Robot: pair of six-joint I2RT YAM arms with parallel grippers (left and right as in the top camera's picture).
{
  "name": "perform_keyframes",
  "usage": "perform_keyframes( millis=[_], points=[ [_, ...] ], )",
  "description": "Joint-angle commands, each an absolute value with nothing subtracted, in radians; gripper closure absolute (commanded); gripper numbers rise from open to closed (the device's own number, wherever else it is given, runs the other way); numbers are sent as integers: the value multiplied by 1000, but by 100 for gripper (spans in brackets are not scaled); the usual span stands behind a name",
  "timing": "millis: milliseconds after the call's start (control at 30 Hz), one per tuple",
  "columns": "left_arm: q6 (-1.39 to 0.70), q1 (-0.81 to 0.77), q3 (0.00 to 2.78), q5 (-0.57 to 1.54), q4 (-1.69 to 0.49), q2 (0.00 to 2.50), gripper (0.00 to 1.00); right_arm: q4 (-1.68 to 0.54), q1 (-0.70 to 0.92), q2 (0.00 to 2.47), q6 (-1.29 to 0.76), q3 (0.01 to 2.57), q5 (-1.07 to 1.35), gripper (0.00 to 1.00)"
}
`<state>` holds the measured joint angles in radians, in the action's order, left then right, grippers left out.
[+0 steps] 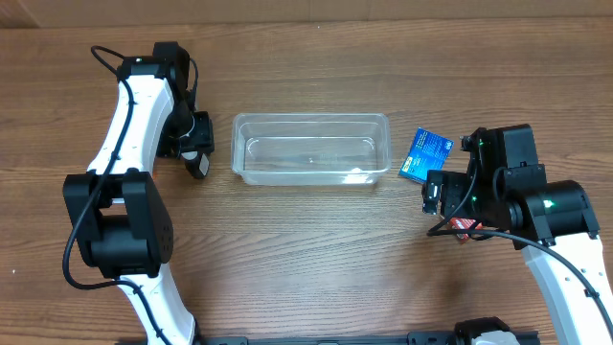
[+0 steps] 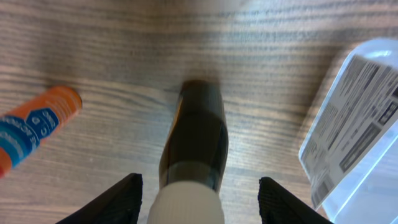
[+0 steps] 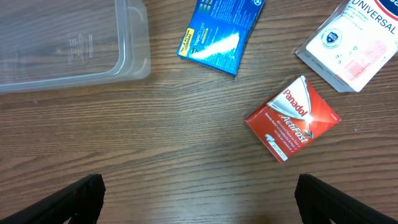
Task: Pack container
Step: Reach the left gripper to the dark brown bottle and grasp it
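Observation:
The clear plastic container (image 1: 311, 149) stands empty at the middle of the table; its corner shows in the right wrist view (image 3: 68, 43) and its labelled side in the left wrist view (image 2: 360, 137). My left gripper (image 1: 198, 158) is just left of the container, open, its fingers (image 2: 199, 190) either side of a dark bottle with a white cap (image 2: 196, 140), not touching it. My right gripper (image 1: 436, 196) is open and empty (image 3: 199, 199) over bare wood right of the container. A blue box (image 3: 217, 31) and a red Panadol box (image 3: 292, 118) lie ahead of it.
An orange tube (image 2: 37, 127) lies left of the dark bottle. A white "Universal" package (image 3: 354, 40) lies right of the blue box (image 1: 426, 153). The red box (image 1: 462, 228) is mostly hidden under the right arm in the overhead view.

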<state>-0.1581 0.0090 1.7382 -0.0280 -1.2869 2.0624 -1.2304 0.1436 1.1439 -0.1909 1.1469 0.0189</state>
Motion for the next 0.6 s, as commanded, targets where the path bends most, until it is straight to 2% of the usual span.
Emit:
perform_keyframes(
  millis=[0, 300, 467, 567],
  points=[
    [-157, 20, 1762, -38, -1307, 2069, 47, -1225, 138, 1141, -202, 1179, 12, 0],
    [-157, 20, 1762, -38, -1340, 2069, 72, -1225, 138, 1141, -202, 1179, 12, 0],
    [-159, 20, 1763, -53, -1350, 2068, 96, -1225, 138, 1141, -202, 1179, 12, 0],
    [-163, 19, 1765, -60, -1357, 2061, 96, -1225, 138, 1141, -202, 1179, 12, 0]
  ],
)
